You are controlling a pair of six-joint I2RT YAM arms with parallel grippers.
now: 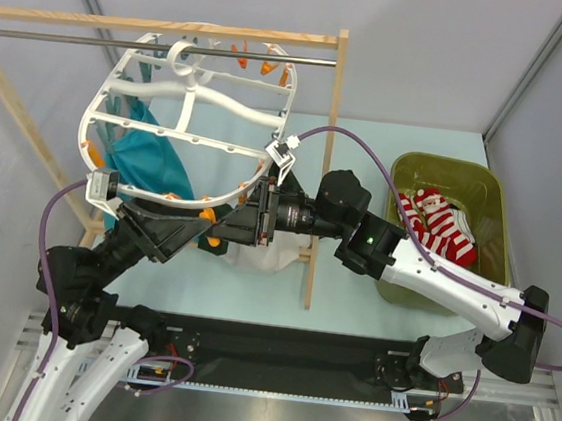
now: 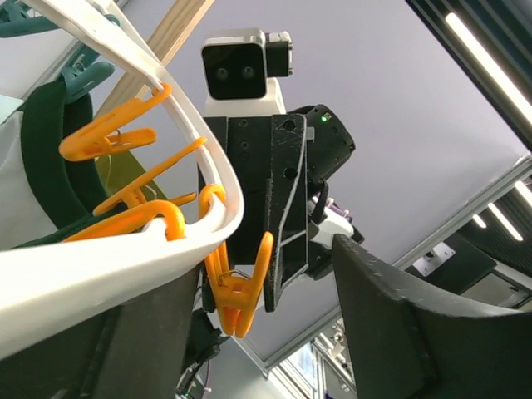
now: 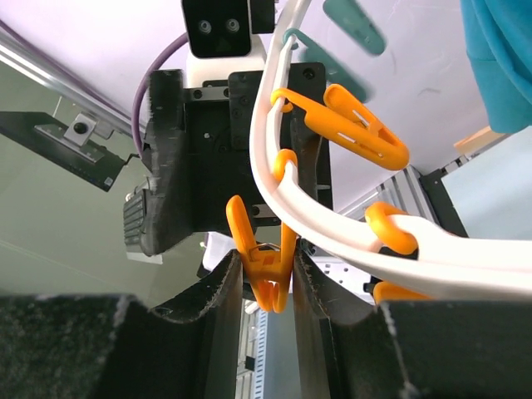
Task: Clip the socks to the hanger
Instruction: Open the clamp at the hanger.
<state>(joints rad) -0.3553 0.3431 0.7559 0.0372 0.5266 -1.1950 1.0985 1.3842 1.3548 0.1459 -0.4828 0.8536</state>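
A: Right jaws?
B: Being held closed on an orange clip (image 3: 264, 278), which is hanging off the near rim of the hanger (image 2: 83, 283). The clip's long axis is pointing down from the rim. Whether its mouth is being opened cannot be told.
A: Left jaws?
B: Being closed, still wide apart, just across the same rim and facing the right ones. Nothing is being gripped. The rim is lying against one finger only.
A: Socks?
B: None is being carried. Red-and-white socks (image 1: 442, 227) are lying in the green bin (image 1: 465, 182) on the bench (image 1: 399, 138), well off to the right of both jaws, beside the right forearm.
A: Which arm is being sent?
B: Judgement: the right is nearer but is being tied up by the clip. The left is free, but its reach is being blocked by the hanger and the right arm.
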